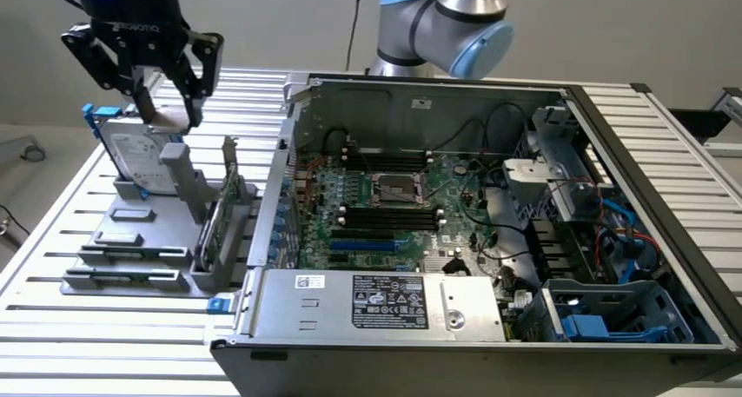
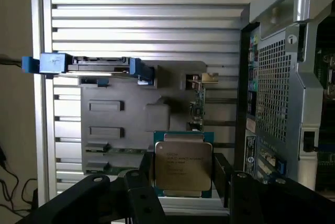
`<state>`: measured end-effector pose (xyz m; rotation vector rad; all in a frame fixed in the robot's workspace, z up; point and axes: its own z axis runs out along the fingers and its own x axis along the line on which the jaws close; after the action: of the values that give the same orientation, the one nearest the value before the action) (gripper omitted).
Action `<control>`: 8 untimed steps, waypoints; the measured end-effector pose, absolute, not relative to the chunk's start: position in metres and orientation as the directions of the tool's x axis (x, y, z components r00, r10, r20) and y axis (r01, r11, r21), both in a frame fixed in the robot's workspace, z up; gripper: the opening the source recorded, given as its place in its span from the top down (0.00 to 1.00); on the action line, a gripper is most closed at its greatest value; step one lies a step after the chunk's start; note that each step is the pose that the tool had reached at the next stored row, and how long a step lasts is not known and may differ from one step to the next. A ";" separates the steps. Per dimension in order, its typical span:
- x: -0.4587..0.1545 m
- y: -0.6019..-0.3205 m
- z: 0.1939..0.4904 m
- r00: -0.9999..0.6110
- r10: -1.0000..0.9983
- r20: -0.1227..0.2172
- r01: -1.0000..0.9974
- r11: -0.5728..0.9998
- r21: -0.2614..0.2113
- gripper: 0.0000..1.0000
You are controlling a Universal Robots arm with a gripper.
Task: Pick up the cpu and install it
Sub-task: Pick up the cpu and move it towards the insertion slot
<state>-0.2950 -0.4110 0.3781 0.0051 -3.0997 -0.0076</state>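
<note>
Gripper (image 1: 166, 110) clamps cpu (image 2: 183, 166) above grey rack (image 1: 128, 241), beside open computer case (image 1: 464, 367).

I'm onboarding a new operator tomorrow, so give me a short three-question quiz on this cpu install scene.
1. True or false: the end effector holds the cpu between its fingers.
2. Where does the hard drive stand? A) upright in the grey fixture beside the computer case; B) inside the case; C) in the end effector.
3. In the exterior view, on which side of the case does the end effector hang?
Key: 1 true; 2 A; 3 the exterior view's left.
</note>
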 end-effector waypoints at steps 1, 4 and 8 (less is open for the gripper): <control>-0.291 -0.411 0.378 -0.999 -0.003 0.043 -0.003 1.000 0.005 0.45; -0.278 -0.410 0.379 -0.999 -0.003 0.045 -0.003 1.000 0.005 0.45; -0.261 -0.409 0.380 -0.999 -0.003 0.046 -0.003 1.000 0.006 0.45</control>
<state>-0.2609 -0.4090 0.3799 0.0052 -3.0954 -0.0087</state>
